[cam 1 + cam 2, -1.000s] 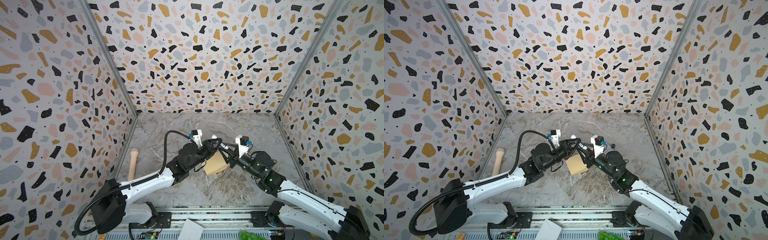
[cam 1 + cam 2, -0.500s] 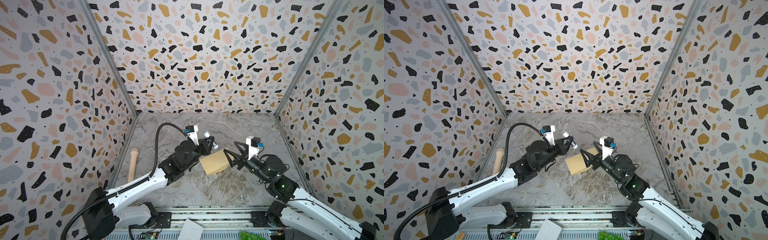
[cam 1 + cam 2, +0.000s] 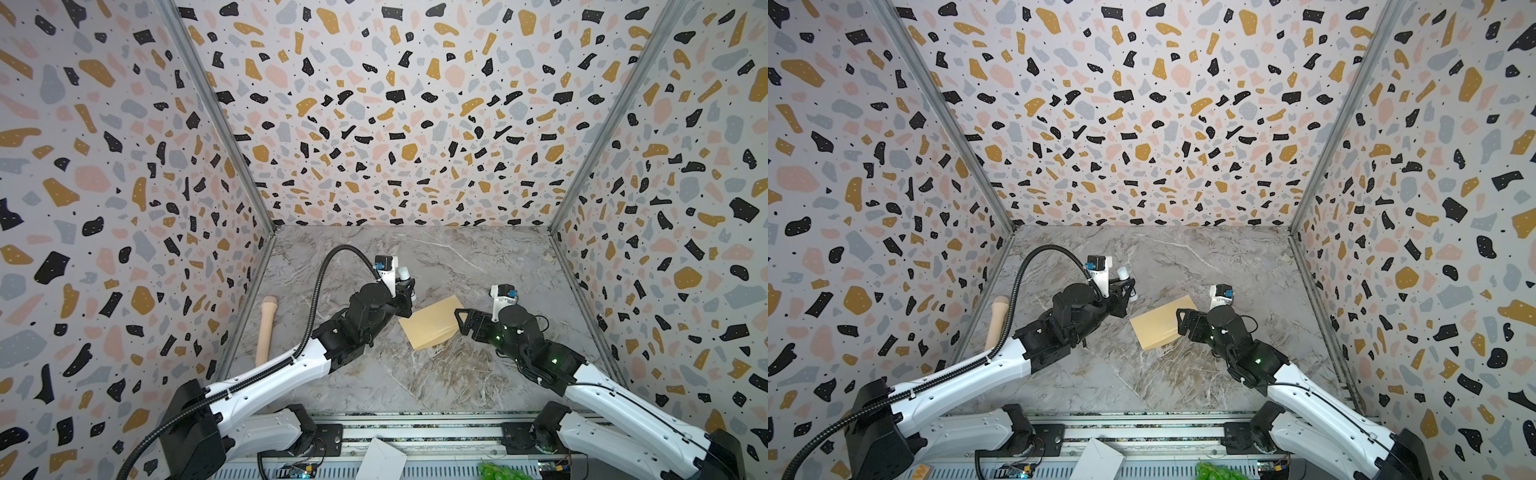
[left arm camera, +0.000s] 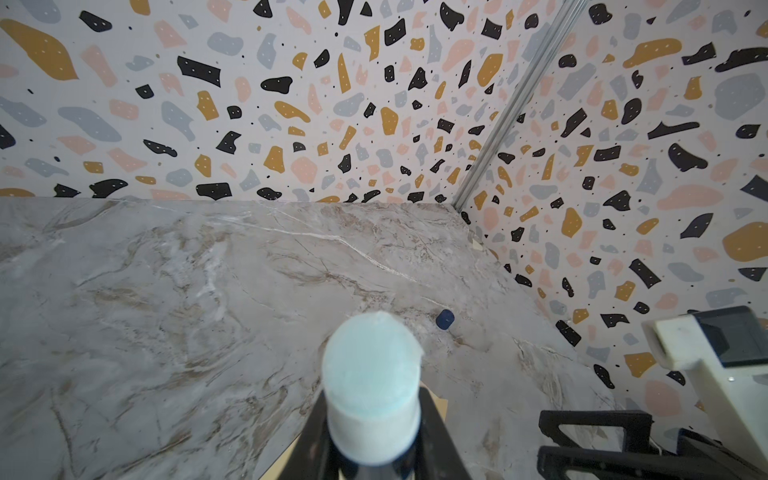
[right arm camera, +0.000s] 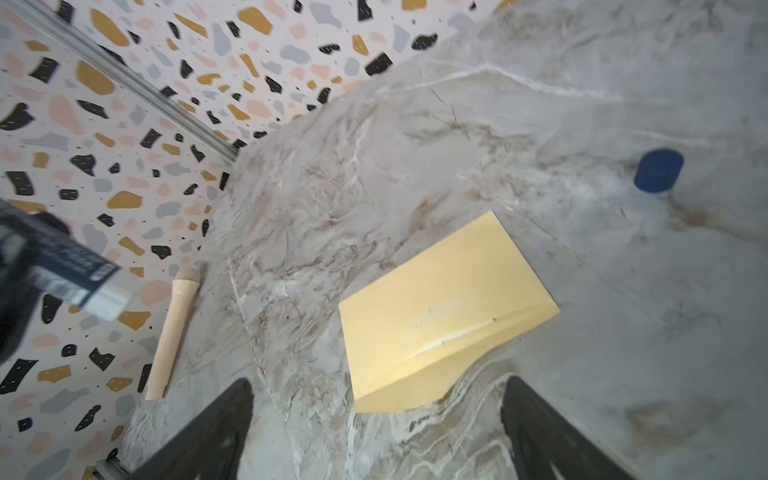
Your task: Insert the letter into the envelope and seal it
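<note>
The tan envelope (image 3: 430,323) (image 3: 1158,326) lies on the marble table between the two arms, its flap folded over with a pale line along the flap edge (image 5: 444,307). The letter does not show in any view. My left gripper (image 3: 407,287) (image 3: 1125,291) (image 4: 372,440) hovers just left of the envelope's far corner, shut on a white stick (image 4: 372,386) with a pale blue tip. At the envelope's right edge my right gripper (image 3: 462,323) (image 3: 1181,322) (image 5: 380,415) stands open, with nothing between its fingers.
A wooden handle (image 3: 266,328) (image 5: 172,332) lies along the left wall. A small blue cap (image 4: 444,319) (image 5: 658,170) sits on the table beyond the envelope. White folded paper (image 3: 380,459) and something green (image 3: 498,471) rest on the front rail. Terrazzo walls enclose three sides.
The right gripper opened, let go of the stick and drew back right. The envelope stayed flat on the table. The left gripper pulled back left with the stick.
</note>
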`<action>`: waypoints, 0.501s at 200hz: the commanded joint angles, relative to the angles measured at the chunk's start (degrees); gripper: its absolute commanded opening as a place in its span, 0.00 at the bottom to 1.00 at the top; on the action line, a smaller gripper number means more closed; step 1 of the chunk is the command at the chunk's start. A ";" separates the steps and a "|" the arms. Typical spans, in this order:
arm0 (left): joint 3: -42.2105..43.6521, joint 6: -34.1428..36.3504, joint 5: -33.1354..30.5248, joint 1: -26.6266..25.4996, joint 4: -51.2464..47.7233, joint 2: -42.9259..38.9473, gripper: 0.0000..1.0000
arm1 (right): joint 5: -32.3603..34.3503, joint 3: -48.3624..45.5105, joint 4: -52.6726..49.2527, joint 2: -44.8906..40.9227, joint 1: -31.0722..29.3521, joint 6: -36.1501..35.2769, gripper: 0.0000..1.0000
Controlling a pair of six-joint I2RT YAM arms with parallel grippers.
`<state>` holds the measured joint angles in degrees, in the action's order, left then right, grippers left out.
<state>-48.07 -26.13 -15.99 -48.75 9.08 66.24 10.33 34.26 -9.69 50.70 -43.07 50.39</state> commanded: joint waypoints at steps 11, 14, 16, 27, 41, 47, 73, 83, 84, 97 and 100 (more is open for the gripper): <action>0.92 2.05 -2.06 0.21 1.21 -1.11 0.00 | -0.12 0.17 -2.85 7.53 0.14 9.99 0.90; 0.98 2.05 -2.15 0.18 1.17 -1.11 0.00 | -0.21 0.39 -2.89 8.37 0.11 10.41 0.90; 0.97 2.07 -2.10 0.22 1.15 -1.11 0.00 | -0.28 0.48 -2.90 8.89 0.10 10.64 0.90; 1.14 2.07 -2.24 0.21 1.08 -1.11 0.00 | -0.99 1.07 -2.75 11.94 0.09 12.10 0.88; 1.31 2.17 -2.35 0.19 1.14 -1.11 0.00 | -2.55 1.42 -1.62 15.26 0.05 13.63 0.84; 1.40 2.27 -2.34 0.21 1.04 -1.07 0.00 | -3.20 1.51 -1.08 16.38 0.00 14.14 0.83; 1.49 2.30 -2.66 0.18 0.80 -1.19 0.00 | -4.73 1.13 1.32 20.07 -0.26 16.30 0.75; 1.58 2.40 -2.88 0.22 0.81 -1.24 0.00 | -5.25 0.66 2.82 21.20 -0.26 16.31 0.73; 1.58 2.40 -2.85 0.23 0.79 -1.22 0.00 | -5.28 0.60 3.00 21.33 -0.26 16.31 0.73; 1.75 2.53 -3.17 0.23 0.75 -1.28 0.00 | -5.58 0.54 4.32 22.81 -0.26 16.45 0.67; 1.76 2.56 -3.18 0.19 0.76 -1.28 0.00 | -5.65 0.62 4.57 23.13 -0.26 16.44 0.66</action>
<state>-46.98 -24.71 -17.58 -48.75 8.19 66.22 5.80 34.20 -8.16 72.51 -43.13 64.84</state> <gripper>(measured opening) 0.238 0.691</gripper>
